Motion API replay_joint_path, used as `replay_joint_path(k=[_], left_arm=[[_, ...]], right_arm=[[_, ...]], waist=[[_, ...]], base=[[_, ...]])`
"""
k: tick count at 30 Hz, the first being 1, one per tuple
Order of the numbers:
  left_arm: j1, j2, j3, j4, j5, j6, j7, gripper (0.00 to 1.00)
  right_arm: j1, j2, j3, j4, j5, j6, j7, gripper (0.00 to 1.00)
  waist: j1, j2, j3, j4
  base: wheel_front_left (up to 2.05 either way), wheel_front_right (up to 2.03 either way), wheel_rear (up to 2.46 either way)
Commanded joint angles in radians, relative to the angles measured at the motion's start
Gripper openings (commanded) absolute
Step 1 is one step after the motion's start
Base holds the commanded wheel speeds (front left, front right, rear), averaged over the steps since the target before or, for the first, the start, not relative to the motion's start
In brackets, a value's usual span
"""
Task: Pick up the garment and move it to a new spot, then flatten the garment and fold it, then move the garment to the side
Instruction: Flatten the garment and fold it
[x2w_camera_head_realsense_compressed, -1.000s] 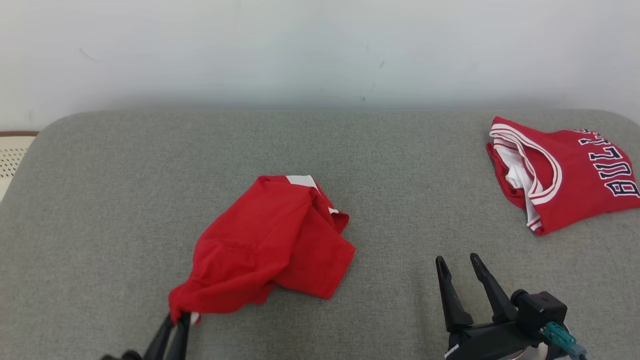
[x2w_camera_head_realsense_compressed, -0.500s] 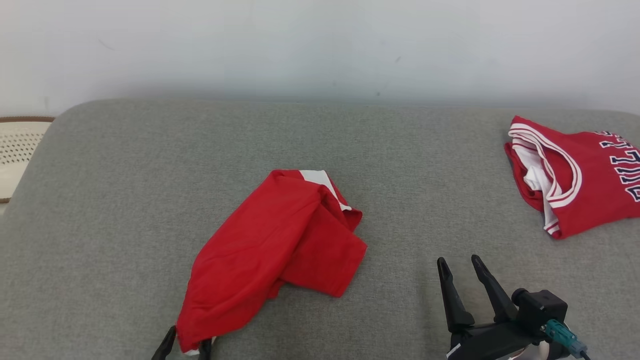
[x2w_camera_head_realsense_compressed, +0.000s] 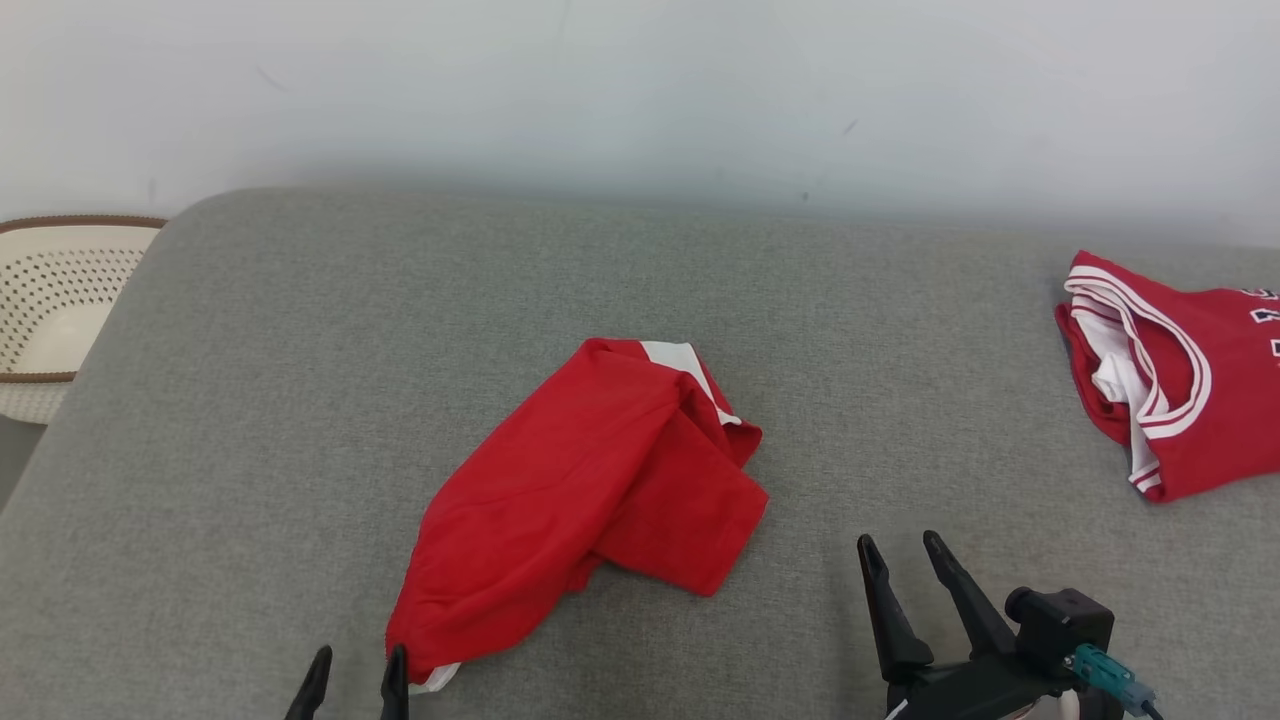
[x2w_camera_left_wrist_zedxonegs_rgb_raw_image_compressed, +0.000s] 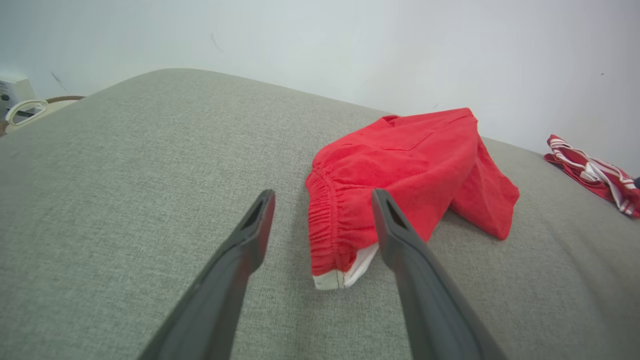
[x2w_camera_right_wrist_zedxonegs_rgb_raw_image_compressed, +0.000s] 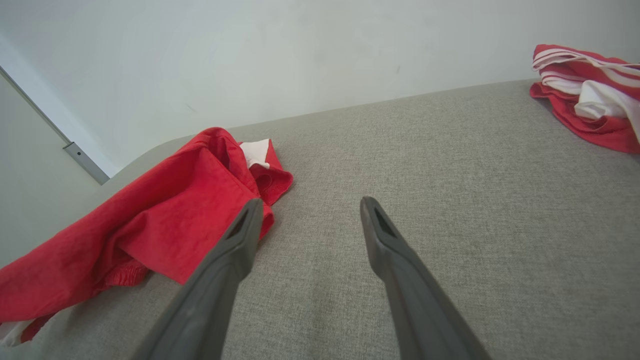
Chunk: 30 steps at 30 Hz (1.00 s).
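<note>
The garment (x2w_camera_head_realsense_compressed: 590, 490), red shorts with a white trim and an elastic waistband, lies crumpled in the middle of the grey cushioned surface (x2w_camera_head_realsense_compressed: 300, 400). My left gripper (x2w_camera_head_realsense_compressed: 358, 668) stands open at the bottom edge, its fingers just left of the waistband corner. In the left wrist view the garment (x2w_camera_left_wrist_zedxonegs_rgb_raw_image_compressed: 400, 170) rests flat and the left gripper (x2w_camera_left_wrist_zedxonegs_rgb_raw_image_compressed: 322, 200) frames its waistband end without gripping it. My right gripper (x2w_camera_head_realsense_compressed: 898, 555) is open at the lower right, apart from the cloth. The right wrist view shows the garment (x2w_camera_right_wrist_zedxonegs_rgb_raw_image_compressed: 160, 225) left of the right gripper (x2w_camera_right_wrist_zedxonegs_rgb_raw_image_compressed: 310, 205).
A red jersey (x2w_camera_head_realsense_compressed: 1170, 390) with white stripes and dark lettering lies at the far right, also seen as the jersey (x2w_camera_right_wrist_zedxonegs_rgb_raw_image_compressed: 590, 95) in the right wrist view. A cream perforated basket (x2w_camera_head_realsense_compressed: 55, 310) stands beyond the surface's left edge. A pale wall runs behind.
My left gripper has opened and let go of the waistband corner, which now rests on the surface. The camera has swung left, shifting everything rightward and bringing the basket into view.
</note>
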Motion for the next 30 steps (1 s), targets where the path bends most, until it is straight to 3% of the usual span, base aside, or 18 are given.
replay_joint_path(k=[1, 10, 28, 29, 30], left_arm=[[0.021, -0.001, -0.002, -0.02, -0.003, 0.012, -0.005, 1.0], [-0.023, -0.001, 0.017, -0.12, 0.017, 0.077, -0.005, 1.0], [-0.036, -0.001, -0.009, -0.125, -0.002, 0.092, -0.005, 1.0], [-0.034, -0.001, -0.007, -0.124, -0.003, 0.092, -0.005, 1.0], [-0.032, -0.001, -0.005, -0.124, -0.004, 0.092, -0.005, 1.0]], right_arm=[[-0.006, -0.002, 0.006, 0.005, 0.006, 0.001, 0.006, 1.0], [-0.052, 0.007, 0.057, 0.079, 0.051, 0.001, 0.024, 1.0], [-0.269, 0.02, 0.19, 0.42, 0.202, 0.001, 0.034, 1.0], [-0.276, 0.023, 0.197, 0.437, 0.215, 0.001, 0.031, 0.99], [-0.283, 0.024, 0.203, 0.45, 0.229, 0.001, 0.027, 0.77]], waist=[[0.0, 0.0, 0.0, 0.008], [0.0, 0.0, 0.007, 0.036], [0.0, 0.0, 0.022, 0.139], [0.0, 0.0, 0.022, 0.143], [0.0, 0.0, 0.021, 0.145]], base=[[0.0, 0.0, 0.0], [0.0, 0.0, 0.0], [0.0, 0.0, 0.0], [0.0, 0.0, 0.0], [0.0, 0.0, 0.0]])
